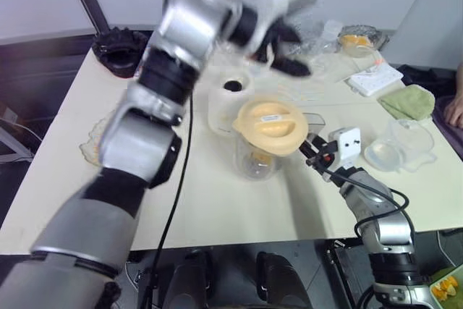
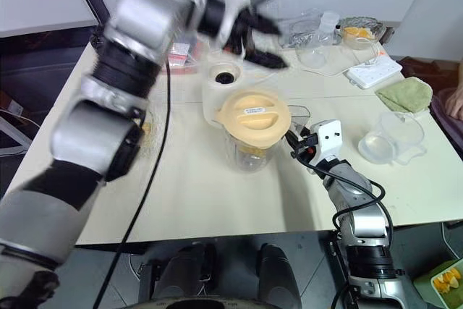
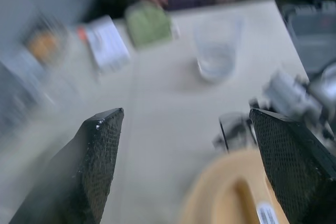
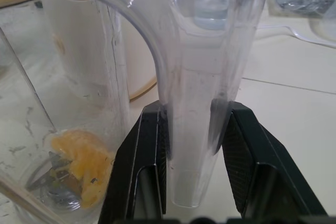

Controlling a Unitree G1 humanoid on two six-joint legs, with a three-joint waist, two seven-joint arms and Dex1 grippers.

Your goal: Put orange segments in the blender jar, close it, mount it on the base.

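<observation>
Our right pincer (image 4: pixel 191 145) clamps the blender jar (image 2: pixel 251 151) by its handle; our left pincer (image 2: pixel 259 43) hangs wide open, empty, above the lid (image 2: pixel 253 117). The base (image 2: pixel 221 81) stands just behind the jar, a clear cup (image 2: pixel 391 139) and green cloth (image 2: pixel 405 94) off right. The lid's label is unreadable.

cream table (image 1: pixel 217 200) carrying blender jar (image 1: pixel 257 161), base (image 1: pixel 228 99), green cloth (image 1: pixel 409 100).

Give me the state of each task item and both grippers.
blender jar: upright on table, lid on, unmounted
orange segments: inside jar, by blade
base: socket empty
left gripper: open, above lid
right gripper: shut on jar handle
</observation>
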